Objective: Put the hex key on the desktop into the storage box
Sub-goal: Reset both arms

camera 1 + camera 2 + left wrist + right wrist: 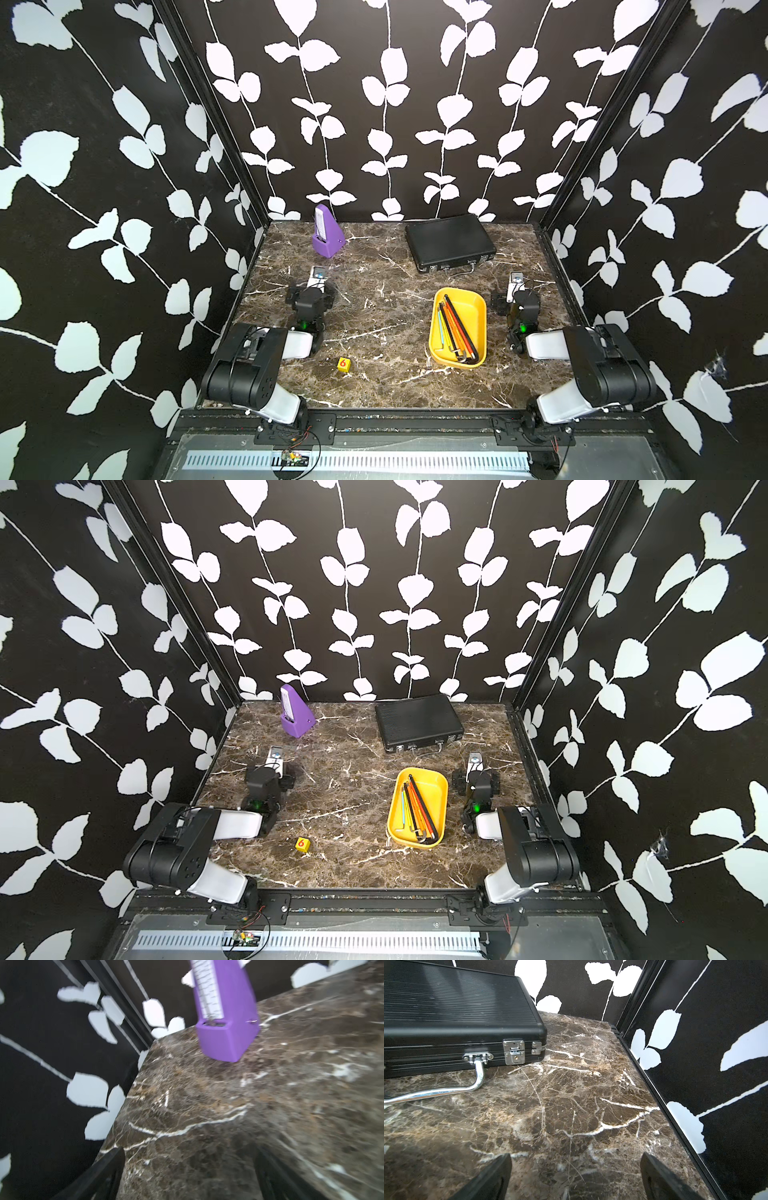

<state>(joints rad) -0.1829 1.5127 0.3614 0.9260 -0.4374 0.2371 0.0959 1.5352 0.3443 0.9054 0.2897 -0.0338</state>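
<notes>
The hex keys (pixel 457 328) all lie in the storage box (pixel 478 303); none shows on the desk (pixel 386 291). Your left end effector (pixel 187 1167) and right end effector (pixel 576 1165) both have jaws wide apart, empty. Reach in now and you could knock keys out

The storage box (pixel 471 305), a shallow yellow tray with rounded corners, was set flat on the brown, white-veined desktop (pixel 374 291). It was placed just beside the right gripper (pixel 576 1162), on that gripper's left, and well apart from the left gripper (pixel 188 1164). Inside it the hex keys (pixel 457 328), L-shaped and coloured black, red, orange, yellow and pale blue, were laid flat in a fan, their bent ends gathered at the end nearer the arm bases.
</notes>
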